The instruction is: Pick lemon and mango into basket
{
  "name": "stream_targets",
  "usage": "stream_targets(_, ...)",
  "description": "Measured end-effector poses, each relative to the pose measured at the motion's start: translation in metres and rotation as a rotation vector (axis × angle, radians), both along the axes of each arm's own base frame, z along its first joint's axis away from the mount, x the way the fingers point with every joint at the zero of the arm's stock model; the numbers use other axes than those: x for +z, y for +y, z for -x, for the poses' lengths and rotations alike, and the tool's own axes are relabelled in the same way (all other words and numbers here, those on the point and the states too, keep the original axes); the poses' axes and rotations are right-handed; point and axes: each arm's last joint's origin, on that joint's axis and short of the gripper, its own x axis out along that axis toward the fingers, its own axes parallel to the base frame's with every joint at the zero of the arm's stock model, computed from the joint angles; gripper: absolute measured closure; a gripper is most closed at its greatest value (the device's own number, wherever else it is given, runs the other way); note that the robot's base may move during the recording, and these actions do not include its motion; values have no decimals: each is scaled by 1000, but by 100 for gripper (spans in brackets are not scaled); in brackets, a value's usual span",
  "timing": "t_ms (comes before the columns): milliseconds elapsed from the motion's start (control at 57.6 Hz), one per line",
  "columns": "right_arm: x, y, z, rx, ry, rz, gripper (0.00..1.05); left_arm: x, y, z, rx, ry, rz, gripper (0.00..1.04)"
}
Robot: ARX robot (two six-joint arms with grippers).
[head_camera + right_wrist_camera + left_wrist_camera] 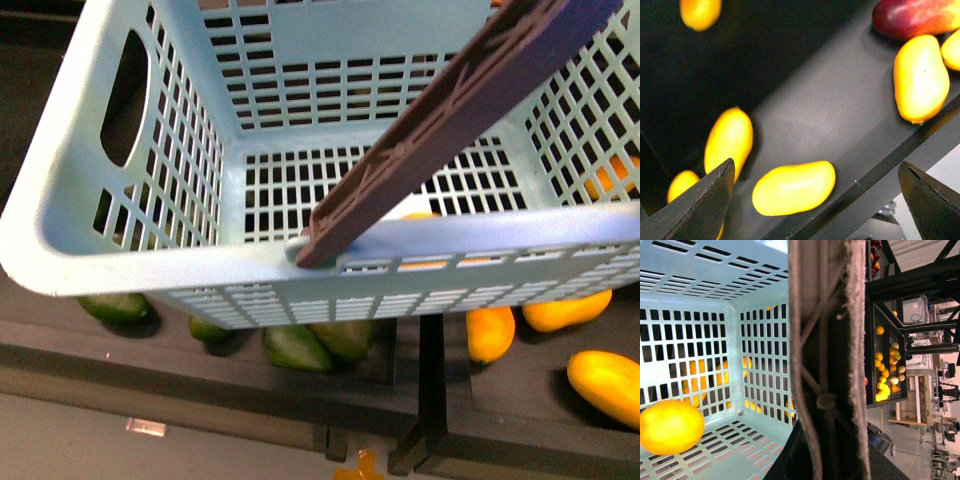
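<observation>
The light teal basket (130, 265) hangs close in front and fills the front view, its brown handle (450, 120) crossing it diagonally. My left gripper (826, 452) is shut on that handle (825, 340); its jaws are hidden behind it. A round yellow fruit, apparently the lemon (670, 426), lies on the basket's floor. My right gripper (817, 200) is open above a black shelf, with a yellow mango (794, 187) lying between its fingers (715, 195), untouched. More mangoes (605, 385) show below the basket at the right.
Dark green fruits (297, 347) lie in the black tray under the basket, and a divider (430, 390) splits that tray from the mango tray. Other mangoes (920, 77) and a red-yellow fruit (915, 17) lie near the tray's front lip (880, 170).
</observation>
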Motion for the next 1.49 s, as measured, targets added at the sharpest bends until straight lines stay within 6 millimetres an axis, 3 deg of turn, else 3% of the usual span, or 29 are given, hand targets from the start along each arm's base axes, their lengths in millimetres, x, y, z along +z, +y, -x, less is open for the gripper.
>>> stream_targets(226, -17, 6, -31, 2, 7, -77, 9, 0, 0, 0, -2, 0, 1, 100)
stream_targets(626, -81, 32, -68, 7, 111, -164, 9, 0, 0, 0, -1, 0, 0, 100)
stream_targets(1112, -109, 44, -105, 32, 167, -161, 9, 0, 0, 0, -1, 0, 0, 100)
stream_targets(1251, -108, 50, -131, 57, 129, -161, 9, 0, 0, 0, -2, 0, 0, 100)
stream_targets(1303, -110, 51, -137, 60, 133, -161, 15, 0, 0, 0, 0, 0, 0, 100)
stream_targets(1494, -114, 53, -147, 65, 130, -160, 9, 0, 0, 0, -2, 0, 0, 100)
